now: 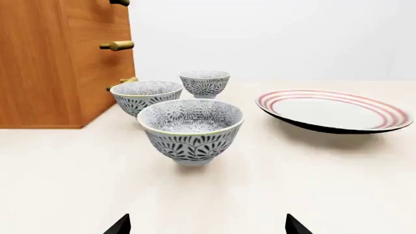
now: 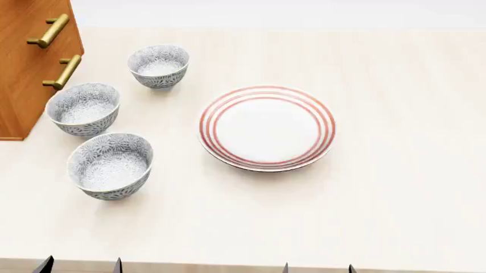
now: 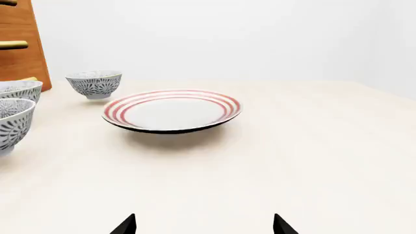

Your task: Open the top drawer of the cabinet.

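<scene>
The orange-brown cabinet (image 1: pixel 39 73) stands at the table's far left; it also shows in the head view (image 2: pixel 23 85) and the right wrist view (image 3: pixel 23 61). Its top drawer (image 1: pixel 91 7) is shut, and the brass handle (image 1: pixel 119 2) is cut by the frame edge. In the head view two brass handles (image 2: pixel 49 30) show; the cabinet's top is out of frame. My left gripper (image 1: pixel 208 226) is open and empty, low over the table in front of the bowls, also seen in the head view (image 2: pixel 81 266). My right gripper (image 3: pixel 204 225) is open and empty near the front edge (image 2: pixel 319 267).
Three patterned bowls (image 2: pixel 110 165) (image 2: pixel 82 108) (image 2: pixel 159 65) stand in a row along the cabinet's front, between my left gripper and the drawers. A white plate with red rings (image 2: pixel 266 128) lies mid-table. The cream table (image 2: pixel 395 187) stretches right.
</scene>
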{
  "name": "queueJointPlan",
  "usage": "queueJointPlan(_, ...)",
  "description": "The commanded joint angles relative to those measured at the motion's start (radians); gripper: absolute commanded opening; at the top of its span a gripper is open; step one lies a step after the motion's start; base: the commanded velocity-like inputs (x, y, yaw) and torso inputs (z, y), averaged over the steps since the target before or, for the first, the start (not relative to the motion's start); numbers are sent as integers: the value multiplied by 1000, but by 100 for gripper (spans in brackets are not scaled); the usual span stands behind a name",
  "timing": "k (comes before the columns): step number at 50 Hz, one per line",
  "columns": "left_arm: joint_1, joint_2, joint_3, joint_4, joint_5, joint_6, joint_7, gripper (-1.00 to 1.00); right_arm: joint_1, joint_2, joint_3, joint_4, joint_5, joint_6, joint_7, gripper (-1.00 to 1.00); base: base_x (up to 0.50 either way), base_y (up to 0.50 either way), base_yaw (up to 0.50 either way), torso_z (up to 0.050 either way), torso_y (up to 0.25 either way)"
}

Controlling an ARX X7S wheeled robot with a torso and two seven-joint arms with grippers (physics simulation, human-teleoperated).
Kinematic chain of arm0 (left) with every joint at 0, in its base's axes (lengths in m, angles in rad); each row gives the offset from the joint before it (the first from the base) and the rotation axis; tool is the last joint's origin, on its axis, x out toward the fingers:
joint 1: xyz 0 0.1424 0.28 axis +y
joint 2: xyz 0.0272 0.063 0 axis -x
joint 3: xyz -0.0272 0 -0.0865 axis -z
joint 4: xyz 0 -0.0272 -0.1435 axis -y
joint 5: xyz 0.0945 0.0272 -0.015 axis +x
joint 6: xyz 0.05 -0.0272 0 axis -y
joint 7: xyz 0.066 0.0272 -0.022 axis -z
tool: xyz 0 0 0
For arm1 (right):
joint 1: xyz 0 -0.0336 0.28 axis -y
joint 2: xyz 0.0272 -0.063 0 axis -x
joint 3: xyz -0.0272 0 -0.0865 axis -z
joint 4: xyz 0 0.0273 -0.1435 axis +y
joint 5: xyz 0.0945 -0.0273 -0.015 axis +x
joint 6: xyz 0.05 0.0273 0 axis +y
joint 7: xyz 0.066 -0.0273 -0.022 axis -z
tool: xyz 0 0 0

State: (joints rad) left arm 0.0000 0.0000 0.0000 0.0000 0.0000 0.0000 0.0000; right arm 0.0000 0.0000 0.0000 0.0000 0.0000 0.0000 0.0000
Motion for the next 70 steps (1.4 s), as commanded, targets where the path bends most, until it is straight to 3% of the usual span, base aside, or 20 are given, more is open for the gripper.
queueJointPlan(1,-2,-16,18,-2,-17,-7,-18,100,12,15,-25,19,-20,18,48,100,0,0,0,0,0)
queueJointPlan(14,0,-45,47,0,-63,2,-55,100,9,55,-85,26,2,-13,53,100,0,0,0,0,0)
queueJointPlan(15,-3,-43,47,-56,-60,10,-52,100,153,150,-450,150,381,-177,215,100,0,0,0,0,0)
queueJointPlan(16,1,-47,47,4,-74,1,-47,100,3,16,-300,15,231,-27,65,100,0,0,0,0,0)
queueJointPlan(18,-3,-48,55,13,-48,-3,-75,100,-3,20,-37,-11,-27,-10,12,100,0,0,0,0,0)
queueJointPlan(25,3,-68,83,96,16,32,-128,100,2,39,-17,-149,54,61,27,100,15,0,0,0,0)
queueJointPlan(39,3,-107,85,422,-35,-125,-118,100,25,93,-15,-513,78,216,72,100,458,0,0,0,0)
queueJointPlan(70,24,-131,93,402,-59,-60,-187,100,-15,119,-13,-494,76,99,159,100,500,0,0,0,0)
